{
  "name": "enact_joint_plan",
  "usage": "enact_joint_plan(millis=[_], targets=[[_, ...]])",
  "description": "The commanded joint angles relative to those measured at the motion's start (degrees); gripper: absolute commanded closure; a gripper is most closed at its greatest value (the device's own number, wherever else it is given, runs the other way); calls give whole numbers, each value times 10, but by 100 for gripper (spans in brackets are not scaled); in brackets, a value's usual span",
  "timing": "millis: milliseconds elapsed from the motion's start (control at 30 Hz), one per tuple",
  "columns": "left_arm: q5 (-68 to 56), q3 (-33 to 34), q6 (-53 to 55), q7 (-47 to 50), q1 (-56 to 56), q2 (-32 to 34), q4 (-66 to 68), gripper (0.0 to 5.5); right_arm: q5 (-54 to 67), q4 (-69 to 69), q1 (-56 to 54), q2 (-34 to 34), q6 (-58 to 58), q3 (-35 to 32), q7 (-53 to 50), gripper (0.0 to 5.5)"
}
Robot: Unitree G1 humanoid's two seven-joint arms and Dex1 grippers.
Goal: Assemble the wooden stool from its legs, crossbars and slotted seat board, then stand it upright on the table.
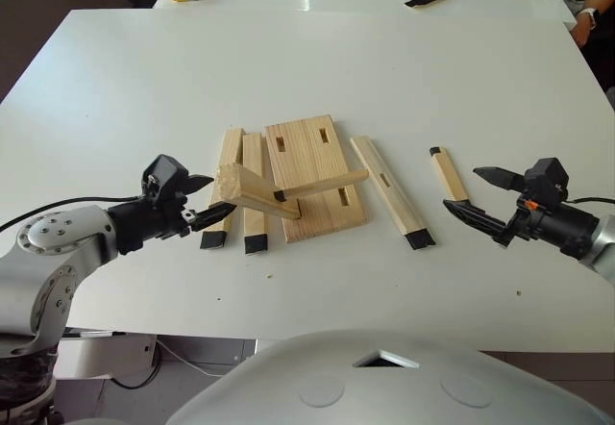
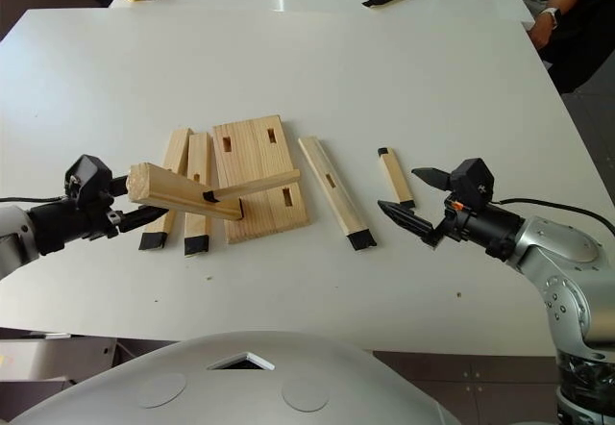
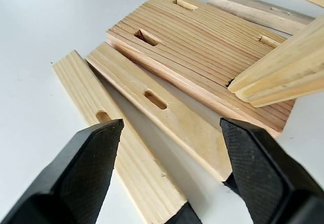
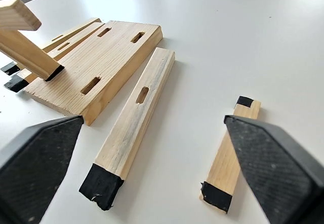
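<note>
You've got bare table [image 1: 115, 88] all round the parts. A narrow lane runs between the seat board [image 1: 312, 161] and the long leg [image 1: 391, 192] on its right, a wider one between that leg and the short bar [image 1: 449, 175]. The tilted leg [image 1: 255, 194] overhangs the board's left edge and the flat legs [image 1: 253, 159] beside it.

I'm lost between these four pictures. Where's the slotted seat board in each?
Left eye view: seat board at table centre.
Right eye view: board just left of centre.
Left wrist view: board beyond two flat legs.
Right wrist view: board behind black-tipped leg.
Shared landmark: that leg, beside the board.
</note>
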Motion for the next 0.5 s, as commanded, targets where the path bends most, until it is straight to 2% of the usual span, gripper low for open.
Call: enact_joint_plan(millis=[33,300,500], targets=[[-19,26,157,119,-73,-64,-3,196,2,-10,-9,-1,6,6,-9,37],[-7,41,292,206,-121,-136,-46,196,4,-8,-13,-7,7,13,-7,37],[31,33,302,230,-112,-144,-37,196,3,-7,-13,-9,7,15,-5,37]])
